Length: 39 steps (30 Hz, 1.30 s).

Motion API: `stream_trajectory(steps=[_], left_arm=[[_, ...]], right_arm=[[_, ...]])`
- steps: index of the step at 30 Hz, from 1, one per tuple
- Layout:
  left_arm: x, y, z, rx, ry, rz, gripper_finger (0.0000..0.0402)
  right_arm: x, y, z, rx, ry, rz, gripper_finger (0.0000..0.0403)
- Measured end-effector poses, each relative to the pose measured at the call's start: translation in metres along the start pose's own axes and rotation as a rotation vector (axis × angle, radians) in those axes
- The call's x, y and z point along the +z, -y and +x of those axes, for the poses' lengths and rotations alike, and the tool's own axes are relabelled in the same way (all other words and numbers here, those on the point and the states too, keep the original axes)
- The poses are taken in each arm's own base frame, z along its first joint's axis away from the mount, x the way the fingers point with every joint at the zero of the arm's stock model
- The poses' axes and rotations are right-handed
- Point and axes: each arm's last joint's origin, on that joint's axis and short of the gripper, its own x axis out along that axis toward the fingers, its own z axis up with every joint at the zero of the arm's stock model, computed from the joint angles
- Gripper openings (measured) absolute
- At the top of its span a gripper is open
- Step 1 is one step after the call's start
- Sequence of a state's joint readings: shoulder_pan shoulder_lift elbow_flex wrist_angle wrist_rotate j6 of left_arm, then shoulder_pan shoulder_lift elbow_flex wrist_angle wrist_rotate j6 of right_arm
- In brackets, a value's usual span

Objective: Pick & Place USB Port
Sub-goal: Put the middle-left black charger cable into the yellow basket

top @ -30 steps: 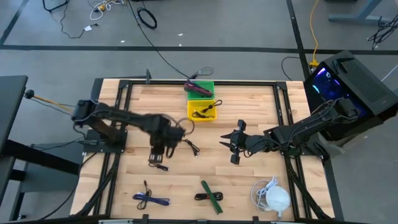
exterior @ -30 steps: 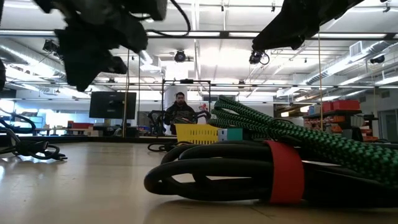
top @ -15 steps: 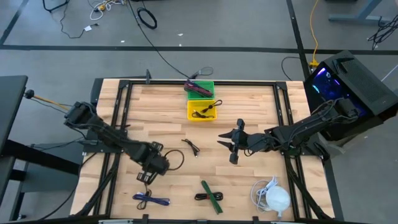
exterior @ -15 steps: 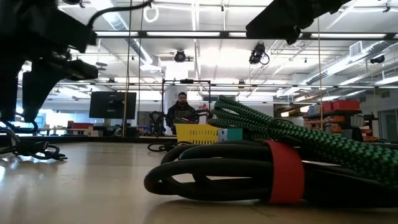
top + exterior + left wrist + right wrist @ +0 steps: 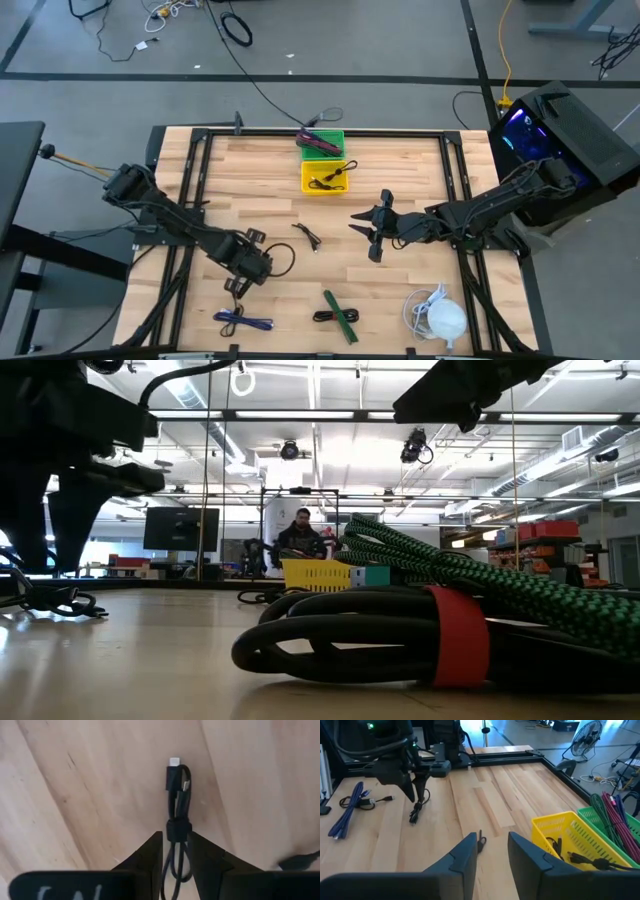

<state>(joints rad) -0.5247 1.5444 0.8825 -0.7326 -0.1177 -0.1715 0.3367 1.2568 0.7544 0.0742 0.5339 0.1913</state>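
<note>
The black USB cable [image 5: 178,795] is a small strapped bundle, its silver-tipped plug [image 5: 174,762] pointing away from my left gripper [image 5: 175,837], which is part open above it. In the high view that gripper [image 5: 238,283] sits over the table's near-left part. From the right wrist view the bundle [image 5: 415,810] is under it. My right gripper [image 5: 372,236] hovers open right of the table's middle, holding nothing. A second small black cable [image 5: 308,236] lies on the wood between the arms. My left gripper holds its two fingers apart above the bundled cable, with the fingers running along the bundle. It comes from above, pointing down. The bundle is below the fingers; whether it touches the wood I cannot tell.
A yellow bin [image 5: 327,178] and a green bin [image 5: 322,143] stand at the far middle edge, both with cables inside. Near the front edge lie a blue cable [image 5: 243,321], a green-and-black bundle [image 5: 338,314] and a white cable [image 5: 438,315]. A person sits beyond the table [image 5: 302,532].
My left arm has come down over the table's left part and toward the front edge, carrying nothing, and has nearly stopped over the last half second. The right arm has stayed where it was.
</note>
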Motion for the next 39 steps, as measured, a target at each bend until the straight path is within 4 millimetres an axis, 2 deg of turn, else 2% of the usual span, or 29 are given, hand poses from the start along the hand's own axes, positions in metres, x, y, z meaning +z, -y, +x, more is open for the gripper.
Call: stream_trajectory(steps=[13, 27, 36, 39], left_arm=[[-0.005, 0.002, 0.015, -0.036, 0.062, -0.008, 0.0094], [-0.01, 0.001, 0.019, -0.04, 0.036, -0.026, 0.0094], [-0.01, 0.004, 0.037, -0.038, -0.043, -0.026, 0.0094], [-0.01, 0.002, 0.039, -0.032, -0.05, -0.035, 0.0078]], right_arm=[[-0.001, 0.0, 0.0, 0.0, -0.006, -0.006, 0.0111], [-0.001, 0.0, 0.0, 0.0, -0.006, -0.008, 0.0111], [-0.001, 0.0, 0.0, 0.002, -0.008, -0.006, 0.0111], [-0.001, 0.0, 0.0, 0.002, -0.009, -0.007, 0.0111]])
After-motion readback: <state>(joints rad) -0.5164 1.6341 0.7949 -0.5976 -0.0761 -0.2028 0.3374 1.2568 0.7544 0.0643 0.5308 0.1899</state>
